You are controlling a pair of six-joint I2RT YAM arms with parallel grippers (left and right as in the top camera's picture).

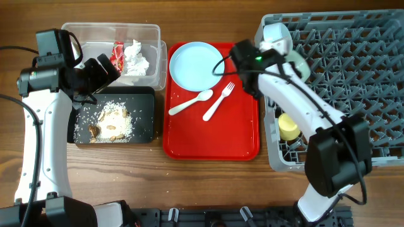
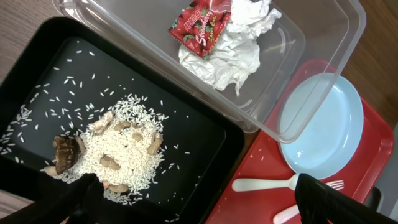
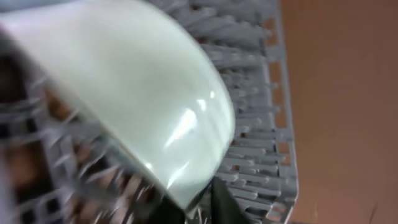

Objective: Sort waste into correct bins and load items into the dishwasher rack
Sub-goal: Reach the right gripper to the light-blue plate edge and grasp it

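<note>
Seating pale mint bowl (image 1: 302, 63) among dishwasher rack (image 1: 353, 57) pegs for drainage; grip of right hand (image 1: 281, 63) unclear through blur; left hand (image 2: 200, 198) spread, empty.

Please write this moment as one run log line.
left hand: open over black tray | right hand: at rack with mint bowl, grip unclear | plate, spoon, fork: on red tray | yellow cup: in rack

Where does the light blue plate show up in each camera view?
Overhead: light-blue plate top centre, on the red tray's upper end.
Left wrist: right side, beside the clear tub.
Right wrist: not in it.
Shared landmark: white spoon, just below the plate in both.
</note>
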